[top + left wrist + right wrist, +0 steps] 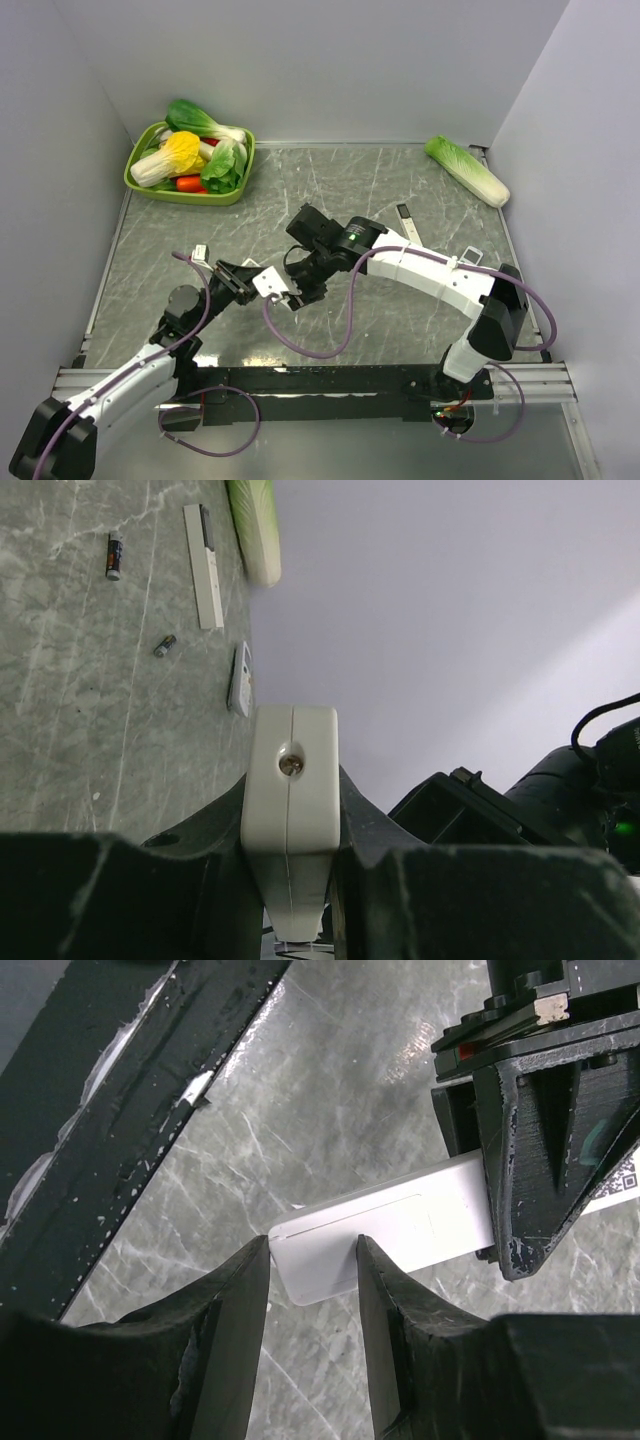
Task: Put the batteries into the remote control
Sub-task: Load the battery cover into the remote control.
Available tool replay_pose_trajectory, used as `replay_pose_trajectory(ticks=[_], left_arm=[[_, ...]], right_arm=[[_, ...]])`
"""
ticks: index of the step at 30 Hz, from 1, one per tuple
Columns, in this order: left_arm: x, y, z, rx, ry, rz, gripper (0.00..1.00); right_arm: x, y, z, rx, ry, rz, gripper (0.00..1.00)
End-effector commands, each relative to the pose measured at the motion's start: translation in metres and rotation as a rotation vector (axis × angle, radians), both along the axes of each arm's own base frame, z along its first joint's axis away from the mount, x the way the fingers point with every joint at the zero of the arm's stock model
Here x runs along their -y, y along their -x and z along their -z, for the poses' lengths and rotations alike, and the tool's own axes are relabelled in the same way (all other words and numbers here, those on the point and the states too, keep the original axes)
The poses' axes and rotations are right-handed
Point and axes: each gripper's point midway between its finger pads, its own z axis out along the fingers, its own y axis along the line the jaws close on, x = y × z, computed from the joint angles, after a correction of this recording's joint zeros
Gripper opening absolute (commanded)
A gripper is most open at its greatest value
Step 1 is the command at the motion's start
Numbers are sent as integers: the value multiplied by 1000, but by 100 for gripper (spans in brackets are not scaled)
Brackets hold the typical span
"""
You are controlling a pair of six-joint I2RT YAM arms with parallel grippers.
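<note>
Left gripper (292,815): I see it clamped tight around the middle of the remote control (390,1225).
Right gripper (312,1250): half spread, fingers (240,1300) flanking one of the remote's free ends. I cannot tell whether they touch it.
Remote's place: bridging my two grippers, above the middle of the table (350,180).
Farther off: two small cells (114,556), too small for me to identify, lie beside a white remote with a black end (205,565).

Top ext cam: high, behind arm bases (458,378), looks down on whole table (400,190). L wrist cam: v. close, rolled sideways, tabletop at frame left, wall (450,630) right. R wrist cam: close, faces down at tabletop. All 3 share remote control (400,1225).
</note>
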Motion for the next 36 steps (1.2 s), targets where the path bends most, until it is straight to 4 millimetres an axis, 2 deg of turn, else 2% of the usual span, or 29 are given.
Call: replay_pose_trajectory(ticks=[1, 2, 3, 5, 7, 8, 9, 10, 12, 13, 17, 19, 20, 22, 23, 24, 25, 26, 27, 28, 29, 30, 32, 33, 36], left_arm=[[19, 50, -94, 274, 149, 221, 2], [18, 46, -89, 255, 136, 199, 2], [16, 44, -87, 253, 129, 180, 2], [11, 36, -87, 254, 122, 120, 2], [7, 29, -83, 236, 105, 84, 2], [5, 25, -82, 229, 102, 59, 2], [3, 21, -80, 222, 94, 44, 2], [2, 18, -79, 220, 85, 32, 2], [-3, 11, -76, 213, 69, 5, 2], [-4, 10, -75, 218, 53, -1, 1], [-9, 0, -73, 253, -29, -47, 2], [-12, 0, -75, 281, -60, -63, 2], [-13, -1, -74, 285, -70, -73, 2], [-17, -2, -75, 301, -84, -98, 2], [-18, -2, -73, 297, -93, -104, 2], [-21, -3, -75, 302, -94, -122, 2], [-23, -4, -73, 304, -102, -130, 2], [-24, -4, -72, 306, -103, -137, 2], [-26, -4, -74, 313, -100, -150, 1], [-26, -5, -70, 311, -100, -155, 2], [-28, -5, -70, 316, -96, -162, 2], [-29, -5, -73, 332, -86, -168, 2], [-30, -5, -67, 329, -78, -175, 2], [-31, -4, -73, 348, -53, -179, 2], [-31, -3, -68, 341, -34, -179, 1]], right_arm=[[-39, -47, -32, 184, -213, 45, 47], [-35, -44, -27, 171, -208, 45, 48], [-32, -42, -36, 177, -232, 56, 49], [-27, -34, -31, 155, -220, 53, 50], [-21, -27, -35, 138, -219, 61, 51], [-17, -23, -30, 128, -209, 61, 53], [-15, -22, -35, 137, -226, 70, 54], [-11, -19, -28, 127, -217, 75, 55], [-8, -18, -35, 137, -242, 97, 55], [-4, -18, -31, 128, -238, 111, 55], [1, -22, -44, 111, -292, 234, 60], [4, -23, -58, 88, -350, 312, 63], [7, -21, -69, 44, -384, 369, 64], [10, -22, -75, -2, -423, 441, 67], [11, -23, -93, -49, -489, 520, 71], [12, -24, -100, -79, -523, 558, 76], [14, -24, -96, -118, -536, 601, 86], [17, -26, -112, -189, -602, 685, 92], [18, -26, -115, -235, -625, 732, 99], [21, -29, -110, -281, -631, 789, 100], [23, -31, -118, -354, -670, 860, 100], [23, -31, -111, -409, -665, 910, 100], [24, -32, -111, -567, -693, 1025, 100], [23, -36, -103, -613, -700, 1072, 100], [23, -39, -85, -782, -708, 1208, 100]])
